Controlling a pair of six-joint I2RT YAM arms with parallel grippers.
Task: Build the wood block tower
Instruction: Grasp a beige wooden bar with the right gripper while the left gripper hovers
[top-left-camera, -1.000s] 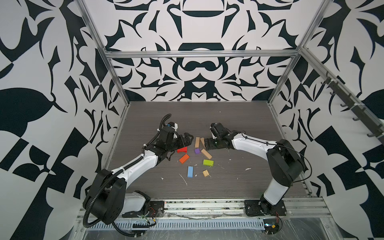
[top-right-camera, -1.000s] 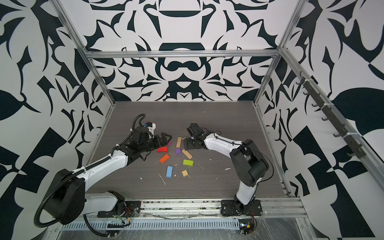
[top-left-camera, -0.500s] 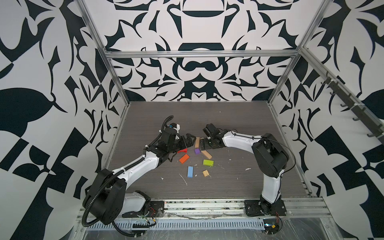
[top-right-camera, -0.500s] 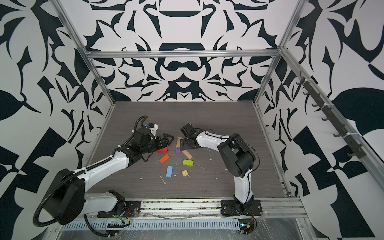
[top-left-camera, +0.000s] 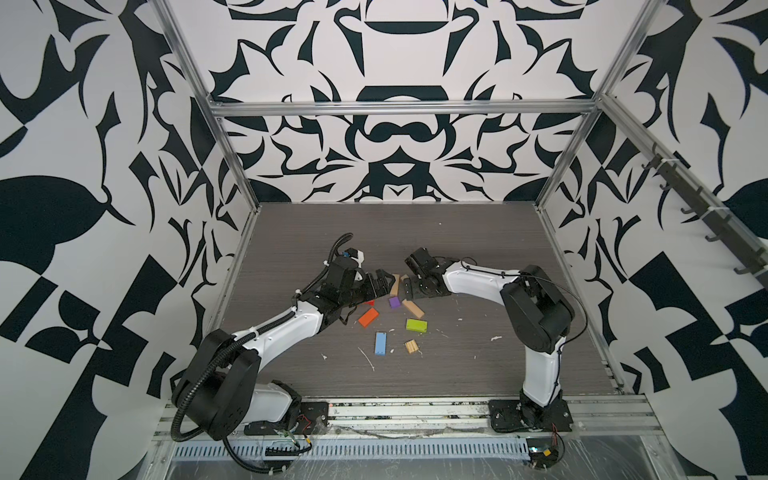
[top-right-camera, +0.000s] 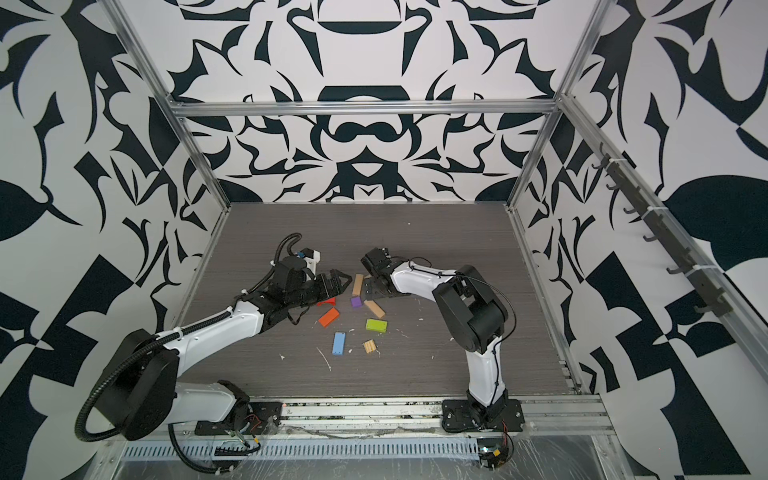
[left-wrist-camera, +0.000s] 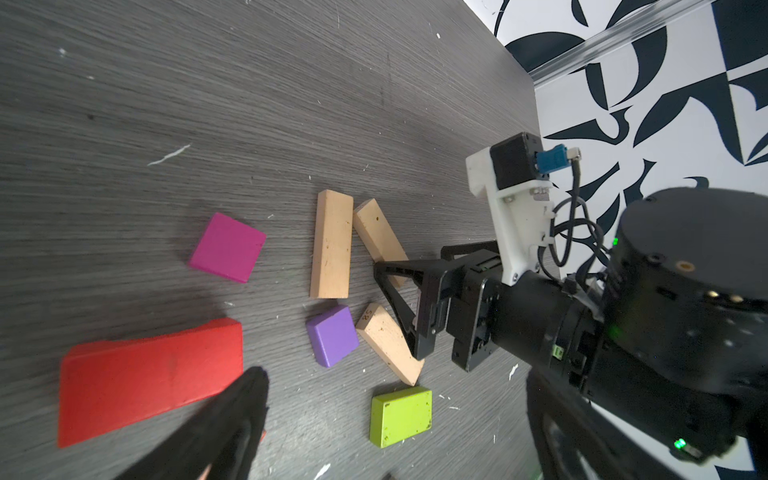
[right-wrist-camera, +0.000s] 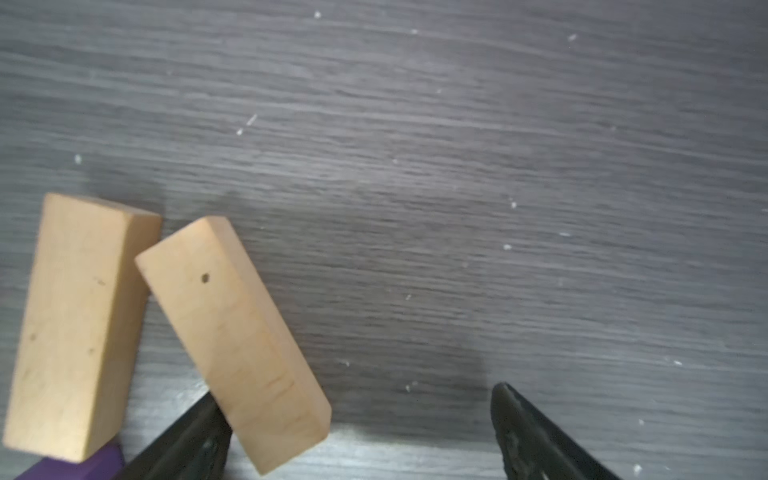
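Smooth tan plank (right-wrist-camera: 232, 340), matte purple cube (left-wrist-camera: 332, 334), ridged tan square (top-left-camera: 411, 346)

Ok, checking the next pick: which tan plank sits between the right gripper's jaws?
The tilted plank with the dark dot; its end lies inside the jaws of the right gripper. The plank beside it lies outside.

A: Count of tan planks (left-wrist-camera: 331, 245)?
B: Three. Ridged tan square (top-left-camera: 411, 346): one.
A: Coloured pieces?
B: One each: red block (left-wrist-camera: 145, 374), orange block (top-left-camera: 368, 317), green block (top-left-camera: 416, 325), blue block (top-left-camera: 380, 343), purple cube (left-wrist-camera: 332, 334), magenta cube (left-wrist-camera: 227, 247).
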